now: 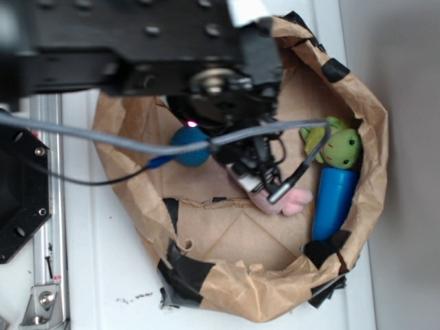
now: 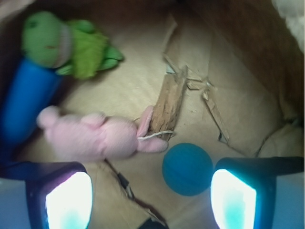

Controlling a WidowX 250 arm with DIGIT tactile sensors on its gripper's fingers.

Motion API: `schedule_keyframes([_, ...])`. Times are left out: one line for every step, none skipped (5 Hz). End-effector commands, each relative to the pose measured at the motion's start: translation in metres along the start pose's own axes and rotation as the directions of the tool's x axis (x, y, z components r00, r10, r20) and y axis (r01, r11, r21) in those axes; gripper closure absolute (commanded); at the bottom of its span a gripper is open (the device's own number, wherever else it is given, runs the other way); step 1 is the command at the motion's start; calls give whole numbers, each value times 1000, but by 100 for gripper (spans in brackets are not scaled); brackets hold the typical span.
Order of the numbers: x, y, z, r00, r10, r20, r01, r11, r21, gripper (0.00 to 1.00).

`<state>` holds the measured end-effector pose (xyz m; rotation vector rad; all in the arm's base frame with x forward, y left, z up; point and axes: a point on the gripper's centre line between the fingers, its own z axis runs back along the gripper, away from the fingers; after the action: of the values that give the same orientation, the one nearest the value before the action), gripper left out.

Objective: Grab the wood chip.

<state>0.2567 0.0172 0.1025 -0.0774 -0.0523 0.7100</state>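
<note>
The wood chip (image 2: 167, 106), a rough brown streaky oblong, lies on the floor of the brown paper bag (image 2: 119, 86), its near end touching an ear of the pink plush bunny (image 2: 97, 137). My gripper (image 2: 150, 202) is open and empty, above the bag floor, with the chip ahead of the jaws. The blue ball (image 2: 187, 168) lies just inside the right finger (image 2: 236, 200). In the exterior view the arm hides the chip; the gripper (image 1: 256, 180) hangs over the bunny (image 1: 292, 201) and beside the ball (image 1: 190, 145).
A green plush toy (image 2: 66, 44) (image 1: 338, 146) and a blue cylinder (image 2: 26, 100) (image 1: 333, 201) lie at one side of the bag. Torn tan paper strips (image 2: 212, 106) lie beside the chip. The bag's crumpled walls (image 1: 375, 137) ring everything. A metal rail (image 1: 48, 227) runs along the left.
</note>
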Motion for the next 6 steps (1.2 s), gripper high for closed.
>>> schedule_keyframes([10, 3, 12, 999, 21, 44, -19, 999, -29, 0])
schedule_keyframes([10, 3, 12, 999, 21, 44, -19, 999, -29, 0])
schedule_keyframes([22, 12, -16, 996, 85, -13, -85, 996, -22, 0])
schedule_keyframes([39, 10, -40, 994, 112, 4, -112, 994, 5, 0])
schedule_keyframes([42, 14, -51, 996, 82, 40, -83, 996, 31, 0])
schedule_keyframes([36, 19, -44, 994, 54, 96, -55, 998, 8, 0])
